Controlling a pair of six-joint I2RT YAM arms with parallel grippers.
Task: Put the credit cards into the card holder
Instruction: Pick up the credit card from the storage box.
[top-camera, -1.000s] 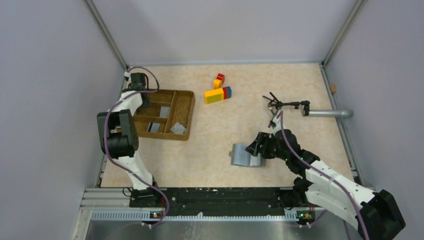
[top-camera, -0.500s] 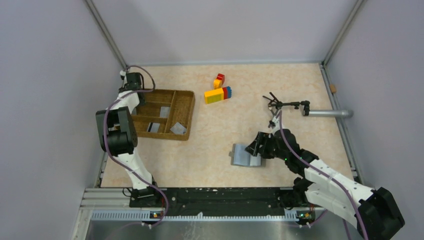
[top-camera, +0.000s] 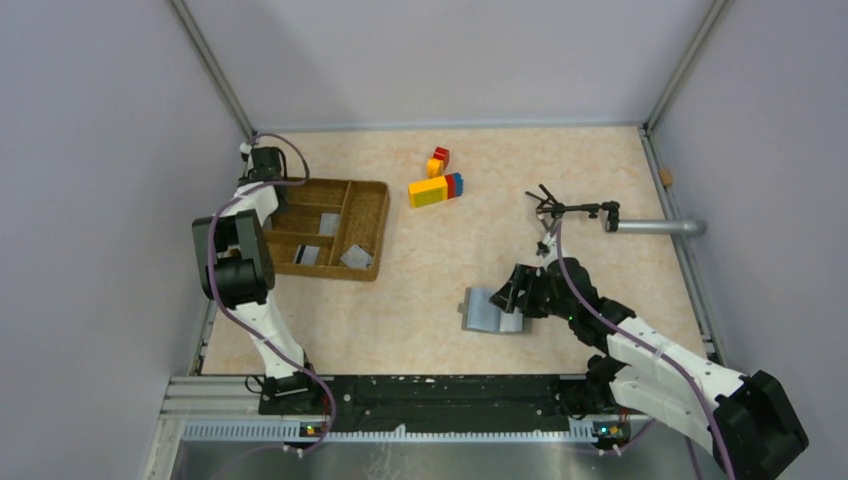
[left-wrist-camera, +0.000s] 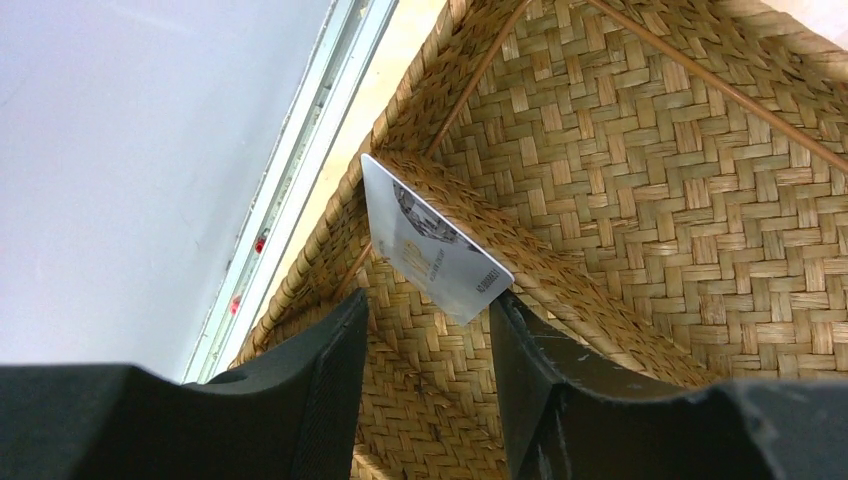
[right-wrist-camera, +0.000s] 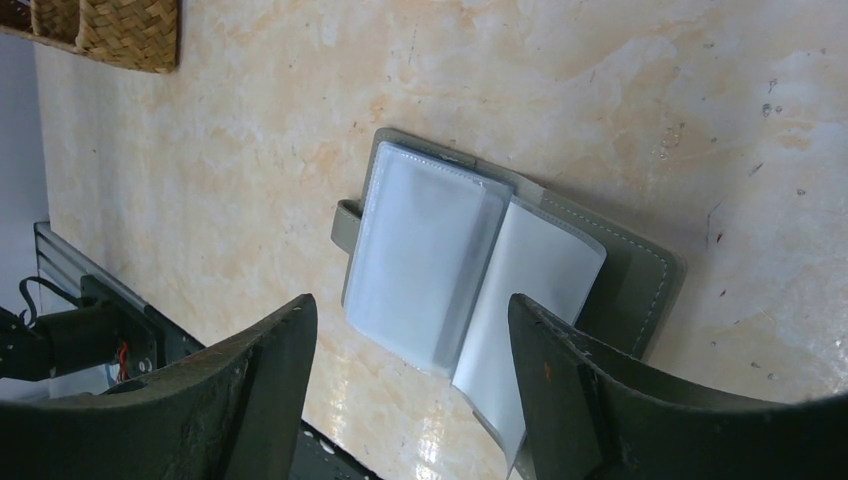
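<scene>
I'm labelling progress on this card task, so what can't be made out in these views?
Left wrist view: unclear whether the left end effector touches the leaning credit card; its print is too small.
Top view: both hide beneath the arm's wrist at the wicker tray corner.
Right wrist view: cloudy sleeves of the card holder mask any cards inside; a right end effector finger covers one corner.

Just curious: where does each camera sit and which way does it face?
Top: above and behind, looking down on the table; left arm and right arm show.
Left wrist: on that arm, looks into the tray at a card; left gripper shows.
Right wrist: on that arm, looks down at the open card holder; right gripper shows.
Shared: top and left wrist, the tray; top and right wrist, the card holder.
</scene>
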